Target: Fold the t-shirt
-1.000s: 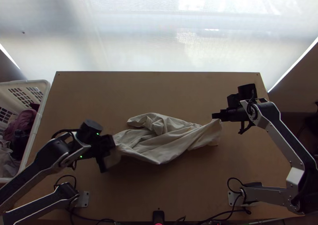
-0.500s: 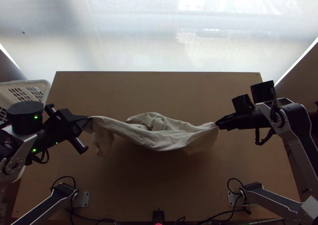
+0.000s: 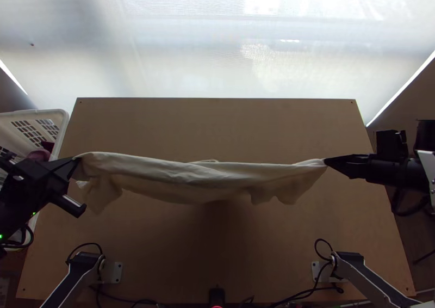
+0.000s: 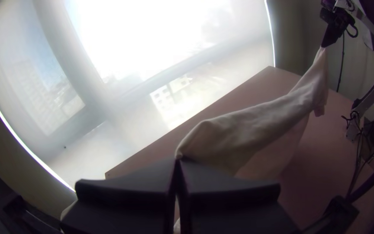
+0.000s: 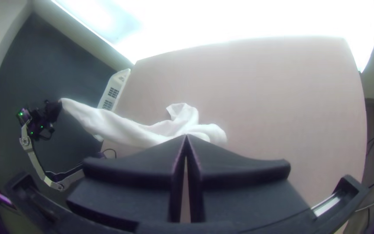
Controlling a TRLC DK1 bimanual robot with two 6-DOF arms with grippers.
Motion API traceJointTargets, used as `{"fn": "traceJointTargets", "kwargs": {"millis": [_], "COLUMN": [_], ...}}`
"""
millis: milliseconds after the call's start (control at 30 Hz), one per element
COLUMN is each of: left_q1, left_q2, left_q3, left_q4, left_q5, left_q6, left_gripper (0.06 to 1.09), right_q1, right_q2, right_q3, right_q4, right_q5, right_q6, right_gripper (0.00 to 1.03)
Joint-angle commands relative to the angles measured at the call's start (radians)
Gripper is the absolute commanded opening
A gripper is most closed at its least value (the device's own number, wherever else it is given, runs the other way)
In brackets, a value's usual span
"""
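Above the bench (image 3: pixel 217 125), the left tool (image 3: pixel 77 158) and right tool (image 3: pixel 326 161) pinch 2 ends of the t-shirt (image 3: pixel 201 178), likely light and limp, best held by its corners.

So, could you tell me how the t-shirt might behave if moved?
Probably floppy: the t-shirt hangs in soft folds between the left gripper and right gripper. It looks light, held by small pinches. Its loose edge may swing.
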Motion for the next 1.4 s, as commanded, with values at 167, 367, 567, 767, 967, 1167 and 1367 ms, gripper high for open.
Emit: {"fn": "traceJointTargets", "kwargs": {"millis": [167, 367, 567, 767, 967, 1167, 1367], "left_q1": [-0.014, -0.097, -0.140, -0.132, -0.006, 0.165, 0.247], "left_q2": [-0.097, -0.134, -0.157, -0.140, -0.060, 0.084, 0.335], "left_q3": [0.105, 0.145, -0.042, -0.269, -0.417, -0.524, -0.447], "left_q4": [-0.210, -0.344, -0.279, -0.017, 0.196, 0.455, 0.667], "left_q5": [0.002, 0.001, 0.002, -0.019, -0.013, 0.014, 0.050], "left_q6": [0.025, 0.031, 0.085, 0.149, 0.238, 0.324, 0.264], "left_gripper": [0.10, 0.10, 0.10, 0.10, 0.10, 0.10, 0.10], "right_q1": [-0.054, -0.045, -0.075, -0.088, -0.029, 0.052, 0.083], "right_q2": [-0.123, -0.177, -0.171, -0.065, 0.073, 0.233, 0.423], "right_q3": [0.009, -0.012, -0.049, -0.081, -0.147, -0.206, -0.180], "right_q4": [-0.117, -0.169, -0.149, -0.028, 0.147, 0.355, 0.519], "right_q5": [-0.077, -0.080, -0.082, -0.073, -0.004, 0.127, 0.199], "right_q6": [0.006, 0.006, -0.005, -0.005, 0.001, 0.020, 0.032], "right_gripper": [0.03, 0.03, 0.03, 0.03, 0.03, 0.03, 0.03]}}
